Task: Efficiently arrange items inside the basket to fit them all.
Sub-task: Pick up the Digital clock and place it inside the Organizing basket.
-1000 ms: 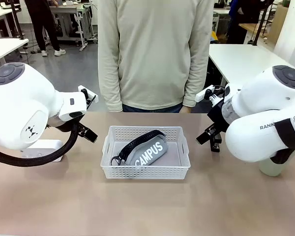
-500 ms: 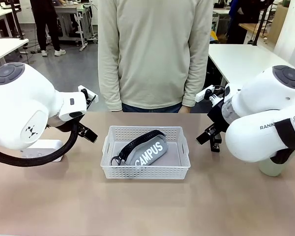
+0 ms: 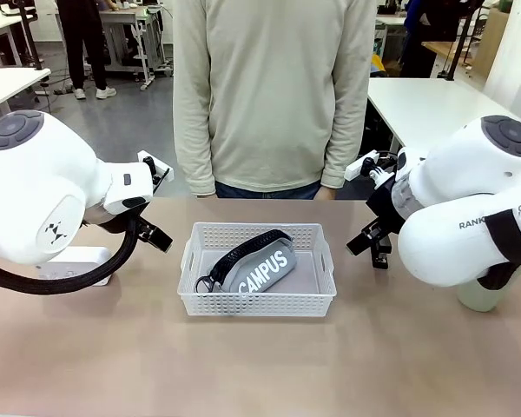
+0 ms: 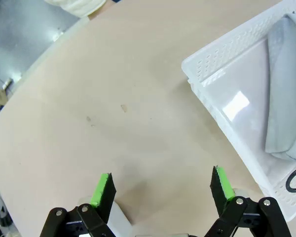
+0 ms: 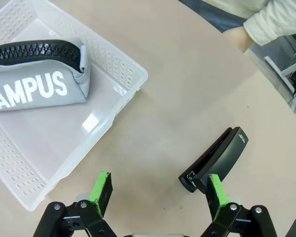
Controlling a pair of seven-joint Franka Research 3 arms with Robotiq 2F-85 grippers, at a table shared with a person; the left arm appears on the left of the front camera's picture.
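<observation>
Nothing is shifting since the earlier frames: both arms are holding the same poses and the things are lying where they lay. On the robot's left side, the left hand is hovering over bare desk with its green-padded fingers standing wide apart and gripping nothing, the basket's end wall just beside it. Over on the other side, the right hand is likewise hanging spread wide and empty, above the desk between the basket and the black stapler, which is lying flat on the desk close to one finger. Inside the white basket the grey CAMPUS pouch is lying slantwise, its black strap and ring trailing toward the near left corner. Behind the right arm, a pale green cup is standing on the desk, partly hidden. Under the left arm a small white box is resting on the desk. A person in a pale sweater is standing at the far edge.
</observation>
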